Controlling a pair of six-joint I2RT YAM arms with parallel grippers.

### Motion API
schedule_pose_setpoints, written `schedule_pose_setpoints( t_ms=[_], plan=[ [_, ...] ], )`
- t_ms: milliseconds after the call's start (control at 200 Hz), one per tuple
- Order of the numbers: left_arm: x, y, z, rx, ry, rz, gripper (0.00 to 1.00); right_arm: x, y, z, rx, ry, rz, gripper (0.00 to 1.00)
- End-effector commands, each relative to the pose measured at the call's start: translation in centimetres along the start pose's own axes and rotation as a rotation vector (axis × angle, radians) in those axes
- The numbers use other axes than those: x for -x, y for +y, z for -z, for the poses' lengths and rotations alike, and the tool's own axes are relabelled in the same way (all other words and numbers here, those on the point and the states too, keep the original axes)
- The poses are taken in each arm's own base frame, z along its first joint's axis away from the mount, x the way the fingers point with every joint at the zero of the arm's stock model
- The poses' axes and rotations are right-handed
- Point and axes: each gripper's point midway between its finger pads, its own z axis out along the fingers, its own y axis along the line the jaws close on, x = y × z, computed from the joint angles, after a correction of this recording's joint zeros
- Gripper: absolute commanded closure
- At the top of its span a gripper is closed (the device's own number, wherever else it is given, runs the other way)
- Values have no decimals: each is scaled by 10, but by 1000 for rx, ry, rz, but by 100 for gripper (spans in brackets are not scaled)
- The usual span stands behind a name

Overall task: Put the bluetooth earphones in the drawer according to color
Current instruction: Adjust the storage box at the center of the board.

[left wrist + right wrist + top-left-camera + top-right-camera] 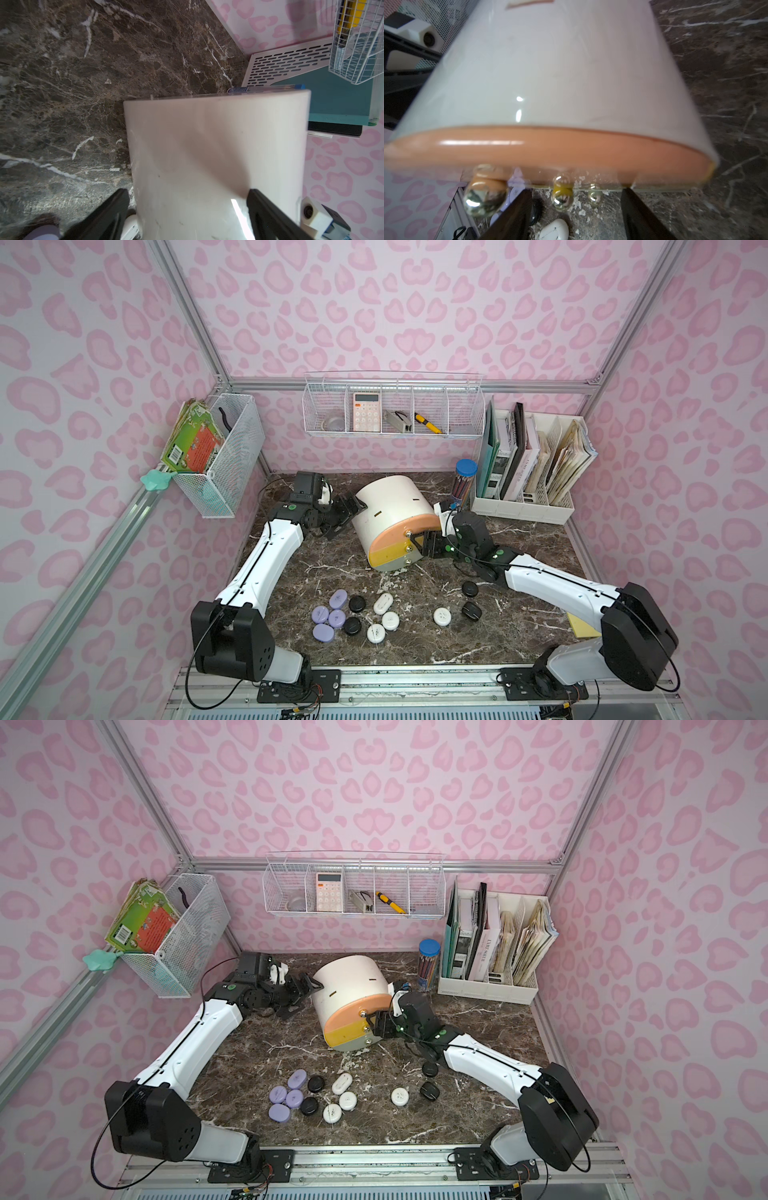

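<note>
Right wrist view: right end effector (576, 193) apart astride middle knob (562, 198); close, pull straight; left end effector (351, 512) apart, should brace drawer (390, 502) at nine o'clock.

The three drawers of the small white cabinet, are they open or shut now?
All shut. In a top view the peach front, yellow front and grey-green front sit flush with the white cabinet; none is pulled out.

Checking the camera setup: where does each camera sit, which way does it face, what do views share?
Top views: high over the front edge, looking down and back at the marble table; left arm and right arm show.
Left wrist: behind the left claw, facing the cabinet's white shell.
Right wrist: behind the right claw, facing the peach drawer front and knobs.
Shared: all four show the cabinet.
</note>
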Motion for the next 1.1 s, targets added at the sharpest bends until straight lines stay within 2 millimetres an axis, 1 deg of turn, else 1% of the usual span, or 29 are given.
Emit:
schedule_pose_setpoints(
  t_ms=[0, 65, 140, 255, 370, 420, 475, 560, 655, 740, 815, 920, 1095],
  plan=[
    [7, 11, 9, 47, -15, -12, 6, 12, 11, 9, 61, -26, 11, 30],
    [7, 13, 17, 49, -24, -3, 6, 11, 17, 18, 83, -27, 29, 29],
    [3, 15, 28, 58, -25, -6, 6, 9, 22, 31, 110, -32, 36, 29],
    [-13, 18, 40, 64, -6, -2, 6, 4, 30, 45, 163, -30, 42, 30],
    [-37, 18, 47, 57, 19, -6, 6, 3, 37, 46, 178, -22, 48, 33],
    [-49, 19, 48, 58, 33, -10, 6, 5, 41, 44, 184, -20, 49, 36],
    [-62, 20, 51, 58, 44, -10, 6, 8, 45, 40, 188, -16, 43, 42],
    [-77, 22, 58, 51, 41, -5, 6, 13, 53, 31, 199, -9, 36, 50],
    [-89, 24, 66, 36, 30, -4, 6, 16, 60, 18, 194, 9, 34, 53],
    [-95, 24, 73, 15, 19, -11, 6, 18, 62, 7, 175, 20, 26, 53],
    [-100, 26, 76, 7, 17, -19, 6, 20, 64, -2, 165, 31, 17, 58],
    [-105, 33, 74, 24, 36, -15, 6, 24, 67, -10, 151, 30, 7, 62],
    [-109, 41, 69, 36, 40, -14, 6, 32, 68, -17, 132, 16, -16, 69]
  ],
)
